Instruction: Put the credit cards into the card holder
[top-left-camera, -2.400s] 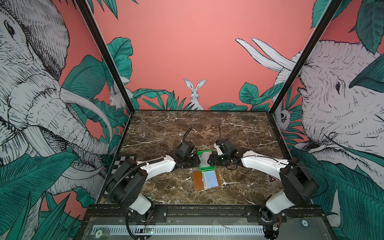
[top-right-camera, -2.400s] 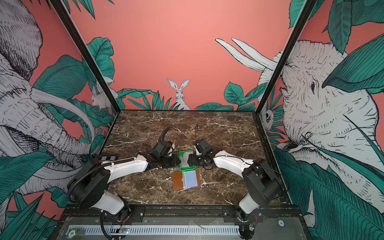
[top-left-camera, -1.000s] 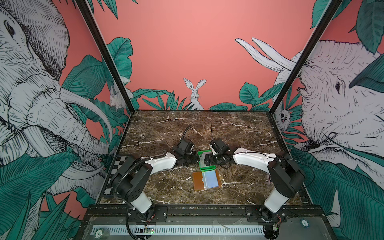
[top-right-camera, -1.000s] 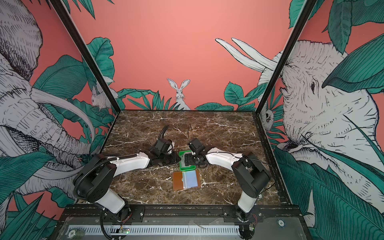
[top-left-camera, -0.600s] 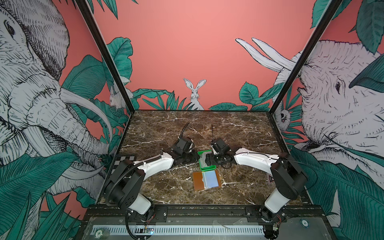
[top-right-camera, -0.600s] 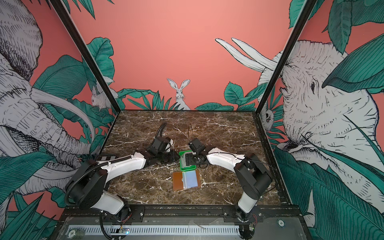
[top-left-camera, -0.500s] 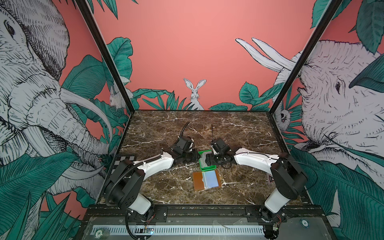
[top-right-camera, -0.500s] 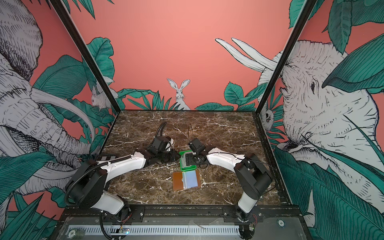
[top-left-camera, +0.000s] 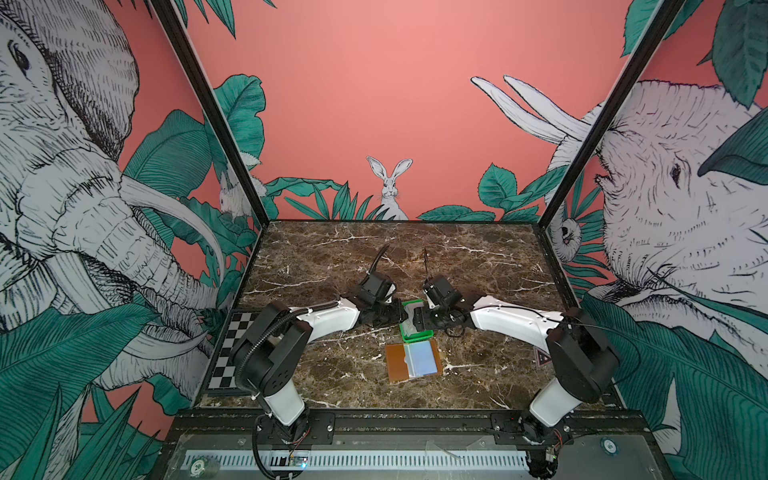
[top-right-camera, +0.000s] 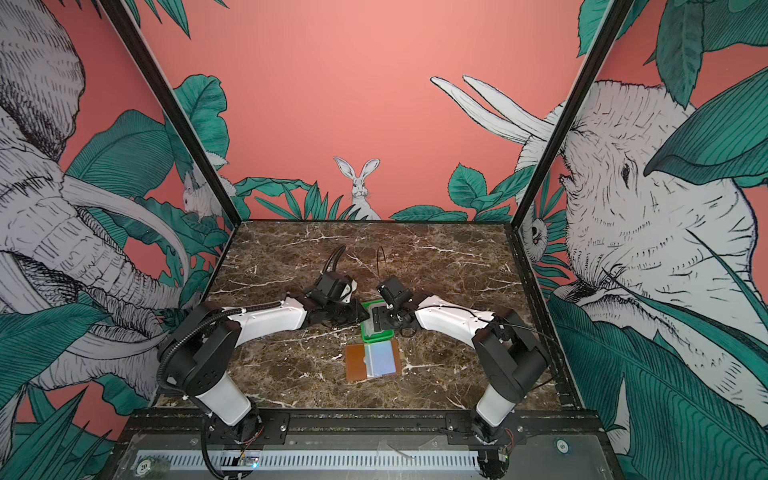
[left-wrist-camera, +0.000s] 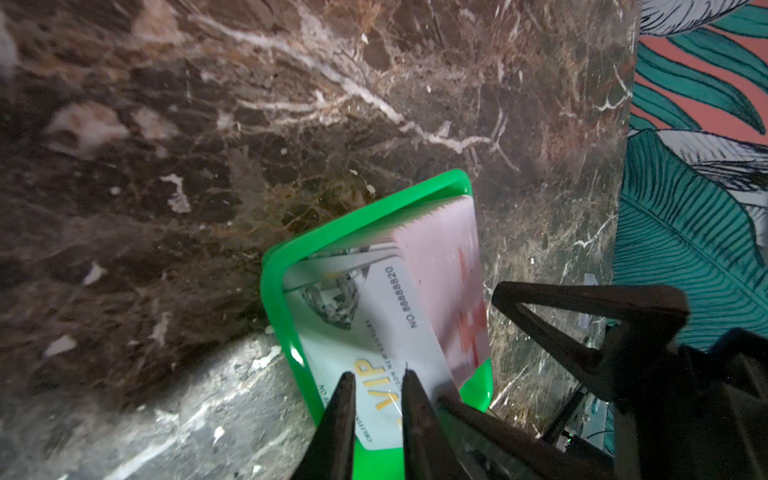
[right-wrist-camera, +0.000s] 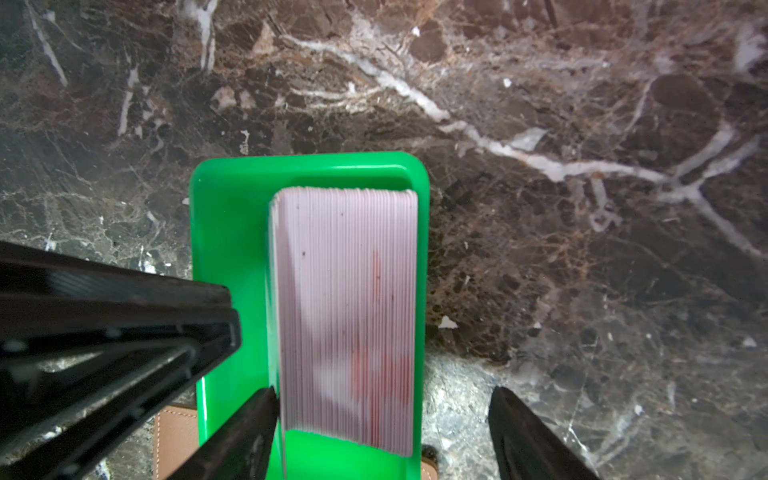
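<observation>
Stretched low to the green tray (right-wrist-camera: 232, 199), the left gripper (left-wrist-camera: 376, 378) is nearly closed, grip unclear; the right gripper (right-wrist-camera: 386, 432) spreads astride the credit cards (right-wrist-camera: 345, 291).

Gold "VIP", "NO.88888820" on white card (left-wrist-camera: 374, 340); "20" on round token (top-left-camera: 196, 468) at front rail

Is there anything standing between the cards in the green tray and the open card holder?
Nothing visible lies between. The cards must only clear the tray wall; the card holder lies open right beside it.
</observation>
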